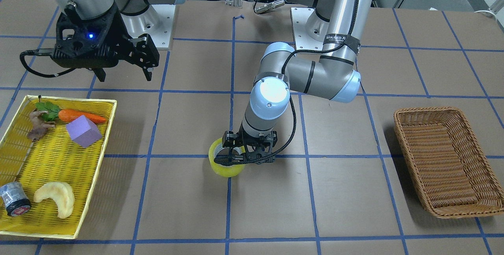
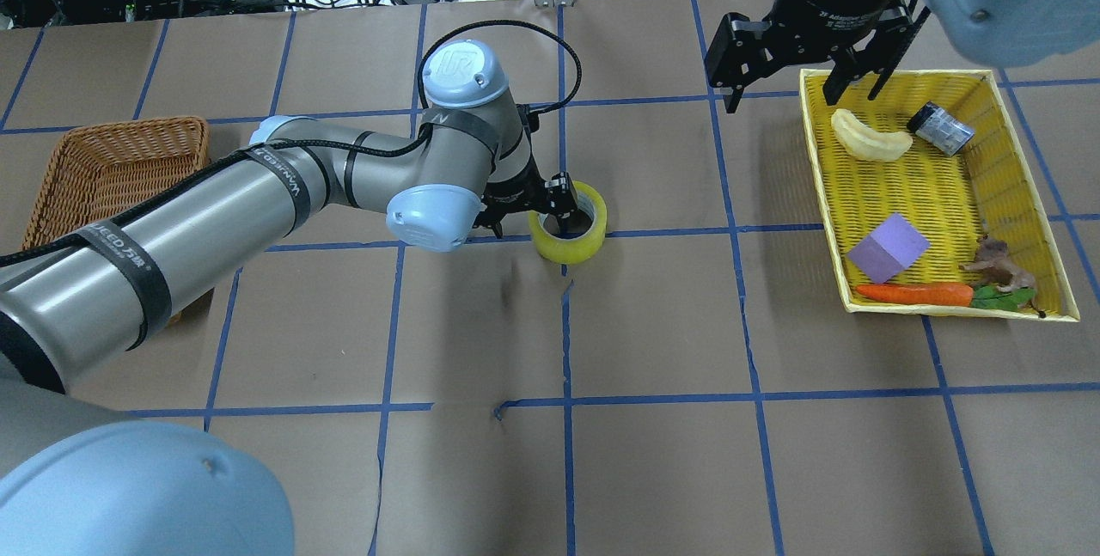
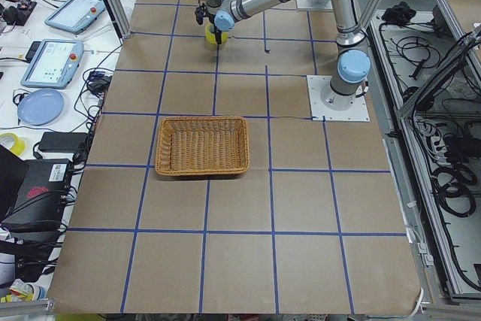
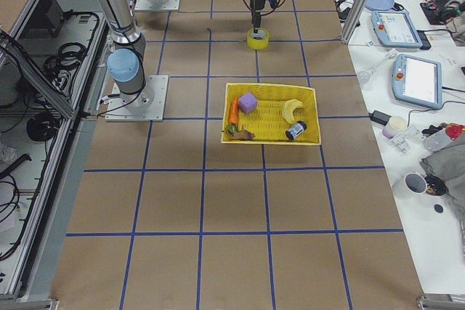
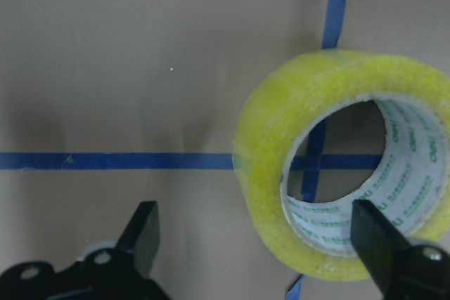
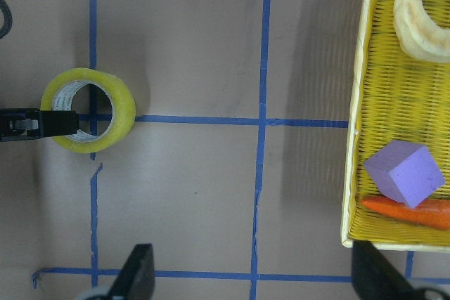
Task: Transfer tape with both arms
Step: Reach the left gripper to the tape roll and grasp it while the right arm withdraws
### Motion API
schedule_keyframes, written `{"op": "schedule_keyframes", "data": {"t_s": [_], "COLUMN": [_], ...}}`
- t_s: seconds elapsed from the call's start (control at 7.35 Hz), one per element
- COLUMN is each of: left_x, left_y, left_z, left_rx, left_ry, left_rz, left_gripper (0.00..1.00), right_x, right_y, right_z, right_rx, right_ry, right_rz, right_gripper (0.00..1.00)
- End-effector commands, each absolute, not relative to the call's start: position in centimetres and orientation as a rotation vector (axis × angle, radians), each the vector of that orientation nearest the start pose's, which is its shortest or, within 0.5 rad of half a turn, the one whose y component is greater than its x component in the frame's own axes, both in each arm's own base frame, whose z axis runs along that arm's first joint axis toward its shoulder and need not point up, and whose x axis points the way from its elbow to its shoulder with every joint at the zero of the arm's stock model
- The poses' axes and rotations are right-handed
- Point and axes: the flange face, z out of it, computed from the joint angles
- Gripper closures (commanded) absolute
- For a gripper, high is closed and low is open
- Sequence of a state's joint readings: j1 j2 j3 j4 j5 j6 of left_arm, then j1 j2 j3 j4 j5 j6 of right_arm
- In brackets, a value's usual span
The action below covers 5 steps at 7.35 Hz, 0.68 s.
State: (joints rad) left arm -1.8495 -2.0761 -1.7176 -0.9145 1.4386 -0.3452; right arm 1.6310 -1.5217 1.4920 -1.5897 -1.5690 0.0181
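The yellow tape roll [image 1: 227, 169] lies flat, hole up, on a blue grid crossing at the table's middle. It also shows in the overhead view [image 2: 570, 240], the left wrist view [image 5: 271, 173] and the right wrist view [image 6: 125, 107]. My left gripper [image 1: 235, 156] is down at the roll and open. In the left wrist view one finger [image 5: 376, 240] is inside the core and the other [image 5: 140, 233] is outside, so they straddle one wall without closing on it. My right gripper [image 2: 786, 96] is open and empty, raised beside the far end of the yellow tray.
A yellow mesh tray [image 2: 821, 195] holds a carrot [image 2: 913, 293], a purple cube [image 2: 888, 247], a pale banana-shaped piece [image 2: 870, 140], a small grey cylinder [image 2: 941, 129] and a brown toy figure [image 2: 997, 264]. A wicker basket [image 2: 112, 161] sits on my left side.
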Motion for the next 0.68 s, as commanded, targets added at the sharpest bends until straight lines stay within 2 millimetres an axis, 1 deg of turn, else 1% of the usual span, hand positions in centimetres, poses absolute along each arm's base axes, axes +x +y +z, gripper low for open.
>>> {"op": "schedule_keyframes", "data": {"t_s": [0.0,0.14,0.27,0.41,0.54], "left_x": [-31.2,-31.2,-31.0,-30.9,-30.2], "left_y": [-55.6,-55.7,-55.7,-55.7,-56.0], "left_z": [18.5,18.7,19.3,20.3,21.2], "left_rx": [-0.077,0.060,0.107,0.106,0.099], "left_ry": [3.268,3.269,3.262,3.260,3.260], "left_rz": [0.052,0.033,0.011,-0.012,-0.030], "left_gripper": [0.37,0.72,1.00,1.00,1.00], "right_x": [16.5,16.5,16.5,16.5,16.4], "right_y": [-50.8,-50.8,-50.8,-50.9,-50.9], "right_z": [50.4,50.4,50.4,50.3,50.3], "right_rx": [-0.067,-0.067,-0.067,-0.067,-0.065], "right_ry": [3.133,3.135,3.133,3.133,3.134], "right_rz": [-0.077,-0.077,-0.077,-0.074,-0.074], "right_gripper": [0.00,0.00,0.00,0.00,0.00]}}
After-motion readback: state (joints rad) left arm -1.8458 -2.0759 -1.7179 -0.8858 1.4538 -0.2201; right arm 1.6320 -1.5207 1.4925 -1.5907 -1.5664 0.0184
